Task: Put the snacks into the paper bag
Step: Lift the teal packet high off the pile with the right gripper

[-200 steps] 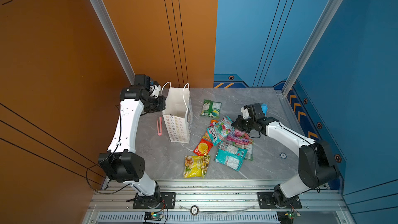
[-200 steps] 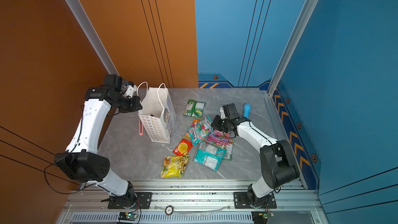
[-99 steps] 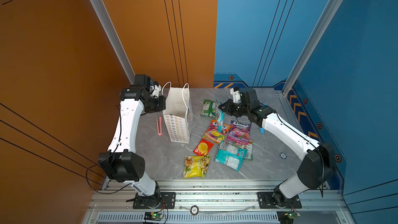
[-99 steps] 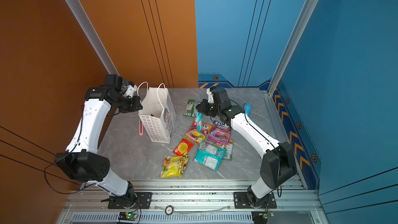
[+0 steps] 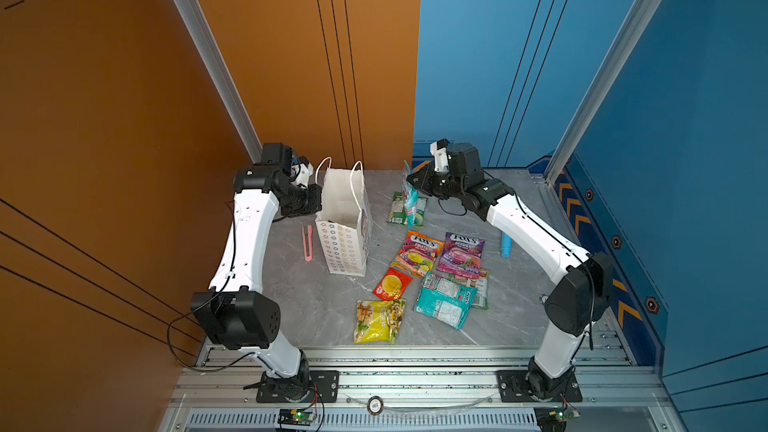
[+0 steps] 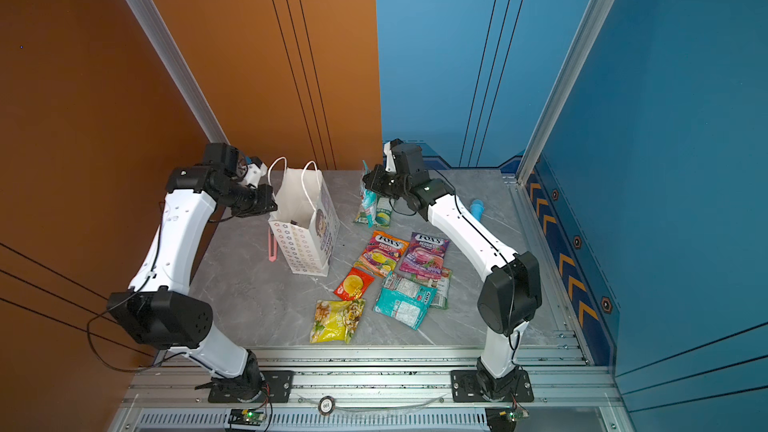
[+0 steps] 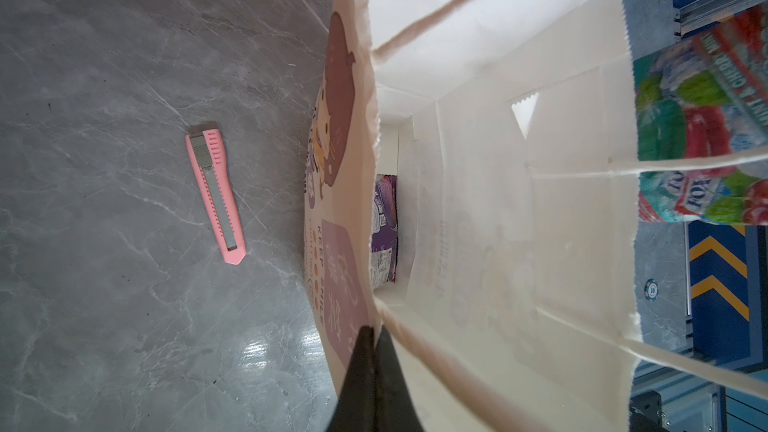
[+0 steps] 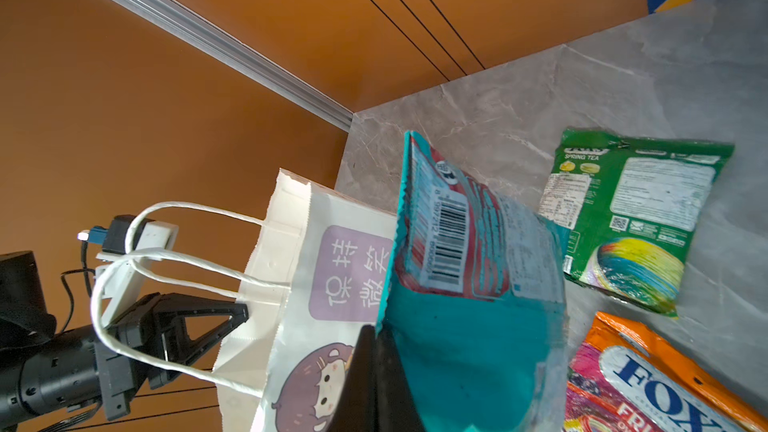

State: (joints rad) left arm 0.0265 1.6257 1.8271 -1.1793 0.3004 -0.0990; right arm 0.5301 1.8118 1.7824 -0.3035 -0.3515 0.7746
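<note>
The white paper bag (image 5: 343, 238) stands open at the back left. My left gripper (image 5: 318, 205) is shut on its rim, its tips (image 7: 372, 330) pinching the printed wall. One purple packet (image 7: 384, 230) lies inside. To the right of the bag, my right gripper (image 5: 411, 180) is shut on a teal packet (image 8: 478, 305), which hangs in the air above the table. More snacks lie flat on the table: a green one (image 5: 395, 209), an orange one (image 5: 417, 251), a purple one (image 5: 461, 253), a small red one (image 5: 391, 283), a teal one (image 5: 444, 301) and a yellow one (image 5: 378, 320).
A pink utility knife (image 5: 307, 243) lies just left of the bag. A light blue cylinder (image 5: 505, 245) rests under the right arm, near the blue wall. Orange and blue walls close in the back and sides of the grey table (image 5: 324, 305).
My right gripper has lifted the teal packet off the pile and carried it up and leftward, closer to the bag. The left arm and the bag have not moved.
</note>
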